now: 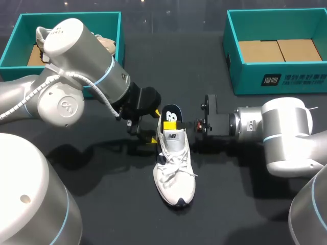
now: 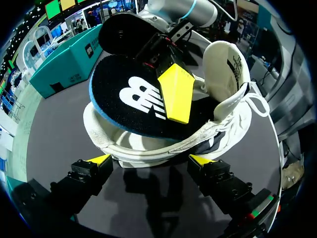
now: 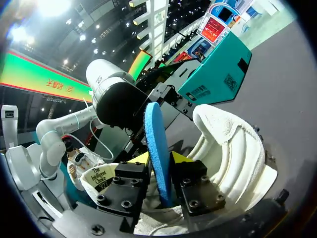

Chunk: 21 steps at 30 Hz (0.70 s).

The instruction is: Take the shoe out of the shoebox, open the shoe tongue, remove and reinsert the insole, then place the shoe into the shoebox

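one slow push: the right gripper (image 3: 159,166), pinching the insole (image 3: 155,134) on edge, should press it down into the shoe (image 1: 175,176) while the wide-spread left gripper (image 2: 150,161) braces its heel.

Black table (image 1: 117,204) bearing white shoe (image 1: 174,178), left shoebox (image 1: 71,14), right shoebox (image 1: 286,81)

White shoe (image 1: 174,176), black blue-edged insole (image 2: 111,74) with white logo (image 2: 143,97), teal shoebox (image 1: 250,76).

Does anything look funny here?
Yes. The black insole pokes halfway out of the white shoe at its heel end, tilted up instead of lying flat inside. The right arm's jaws are pinching it from both sides.
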Tool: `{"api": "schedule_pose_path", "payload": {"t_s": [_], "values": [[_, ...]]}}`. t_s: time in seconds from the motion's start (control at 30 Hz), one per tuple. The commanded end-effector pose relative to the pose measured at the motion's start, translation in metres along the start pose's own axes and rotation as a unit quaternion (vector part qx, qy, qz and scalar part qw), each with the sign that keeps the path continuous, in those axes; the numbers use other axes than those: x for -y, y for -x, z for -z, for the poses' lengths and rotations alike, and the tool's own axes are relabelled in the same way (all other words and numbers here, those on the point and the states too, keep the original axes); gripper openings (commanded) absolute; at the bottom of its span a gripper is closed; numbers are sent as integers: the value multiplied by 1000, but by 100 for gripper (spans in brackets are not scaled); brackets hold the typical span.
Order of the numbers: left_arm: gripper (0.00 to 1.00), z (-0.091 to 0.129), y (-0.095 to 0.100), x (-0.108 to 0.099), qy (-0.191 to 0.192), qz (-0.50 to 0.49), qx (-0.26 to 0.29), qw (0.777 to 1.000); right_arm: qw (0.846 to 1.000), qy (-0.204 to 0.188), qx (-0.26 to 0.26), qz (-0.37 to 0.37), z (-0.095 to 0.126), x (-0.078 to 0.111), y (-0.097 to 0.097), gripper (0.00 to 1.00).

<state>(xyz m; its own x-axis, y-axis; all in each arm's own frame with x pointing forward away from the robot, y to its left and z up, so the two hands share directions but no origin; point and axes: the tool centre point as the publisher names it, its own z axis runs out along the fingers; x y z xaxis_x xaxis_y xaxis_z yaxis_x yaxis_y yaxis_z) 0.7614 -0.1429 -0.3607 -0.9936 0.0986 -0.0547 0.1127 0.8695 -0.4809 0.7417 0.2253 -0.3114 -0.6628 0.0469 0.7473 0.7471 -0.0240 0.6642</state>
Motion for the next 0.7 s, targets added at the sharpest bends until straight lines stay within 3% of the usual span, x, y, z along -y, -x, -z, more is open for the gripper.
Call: {"api": "schedule_pose_path", "payload": {"t_s": [0.03,0.1,0.27,0.3,0.33,0.37,0.53,0.7], "values": [[100,0,0,0,0,0,0,1000,1000,-7,17,13,2,-13,-10,70],[100,0,0,0,0,0,0,1000,1000,-12,21,20,3,-19,-10,48],[100,0,0,0,0,0,0,1000,999,-16,30,24,12,-29,-4,25],[100,0,0,0,0,0,0,1000,999,-16,29,23,13,-30,-2,18],[100,0,0,0,0,0,0,1000,999,-15,29,21,13,-30,0,5],[100,0,0,0,0,0,0,1000,999,-15,28,18,14,-30,3,0],[100,0,0,0,0,0,0,1000,1000,-16,20,-7,11,-21,13,0],[100,0,0,0,0,0,0,1000,999,-12,13,-47,9,2,19,0]]}}
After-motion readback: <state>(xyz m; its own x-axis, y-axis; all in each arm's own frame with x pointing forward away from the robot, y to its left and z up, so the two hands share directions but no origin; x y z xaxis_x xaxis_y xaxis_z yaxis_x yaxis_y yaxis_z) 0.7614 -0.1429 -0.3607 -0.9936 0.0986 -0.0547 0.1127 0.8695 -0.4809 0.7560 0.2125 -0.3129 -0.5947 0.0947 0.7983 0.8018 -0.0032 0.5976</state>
